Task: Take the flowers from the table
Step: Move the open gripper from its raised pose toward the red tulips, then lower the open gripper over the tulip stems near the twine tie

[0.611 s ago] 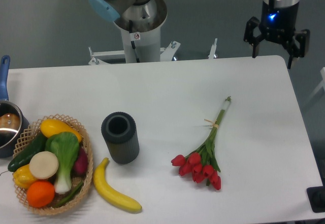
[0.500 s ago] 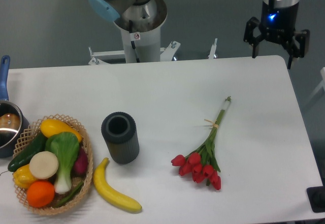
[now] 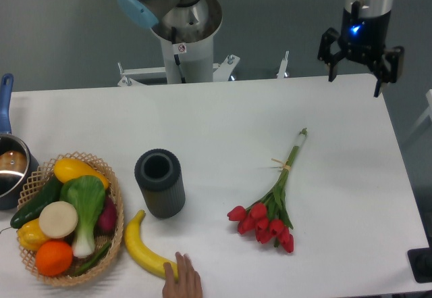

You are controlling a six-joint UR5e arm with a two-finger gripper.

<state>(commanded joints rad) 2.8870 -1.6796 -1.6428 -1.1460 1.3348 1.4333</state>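
The table [image 3: 202, 122] looks smooth and matt white. The basket [image 3: 115, 207] is woven wicker, rough. The dark vase [image 3: 160, 183] is ribbed and matt. The banana [image 3: 145, 254] looks glossy.

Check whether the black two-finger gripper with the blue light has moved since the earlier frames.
Yes. The black two-finger gripper has shifted slightly left and down, judged against the back right corner of the white table. Its jaws are spread open.

red tulips [image 3: 264, 222], flat on white table [image 3: 223, 119]
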